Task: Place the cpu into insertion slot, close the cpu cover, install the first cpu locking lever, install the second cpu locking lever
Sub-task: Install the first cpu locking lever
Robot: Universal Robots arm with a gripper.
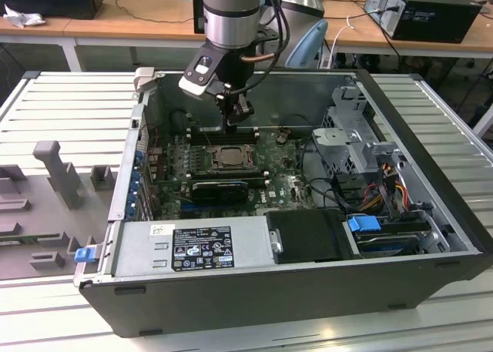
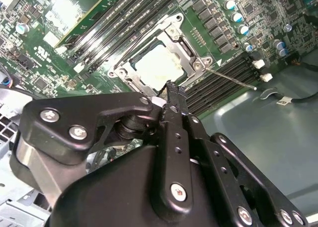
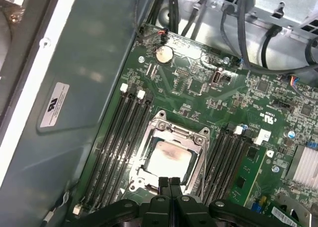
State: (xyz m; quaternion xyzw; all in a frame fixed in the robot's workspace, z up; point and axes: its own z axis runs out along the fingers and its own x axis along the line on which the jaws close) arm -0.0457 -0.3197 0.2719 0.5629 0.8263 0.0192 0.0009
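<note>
the gripper (image 3: pixel 169 183) has its two fingers pressed together, with nothing between them. in the first wrist view its tips hang at one edge of the insertion slot (image 1: pixel 229 157). whether they touch the metal there, i cannot tell. the cpu (image 3: pixel 169 158) lies inside this slot and its silvery top is turned up. the cpu cover (image 3: pixel 180 130) lies flat around it as a metal frame, and the chip shows through the square window. in the second wrist view a thin locking lever (image 2: pixel 233 79) goes out from one corner of the frame, across the dark memory slots (image 3: pixel 118 137). these slots run along two opposite sides of the insertion slot, on the green board (image 3: pixel 198 90). the board lies on the bottom of the open computer case (image 1: pixel 439 213), near its far wall in the exterior view. a grey power supply (image 1: pixel 192 246) sits along the near wall of the case. the case rests on the slatted worktop (image 1: pixel 69 105).
</note>
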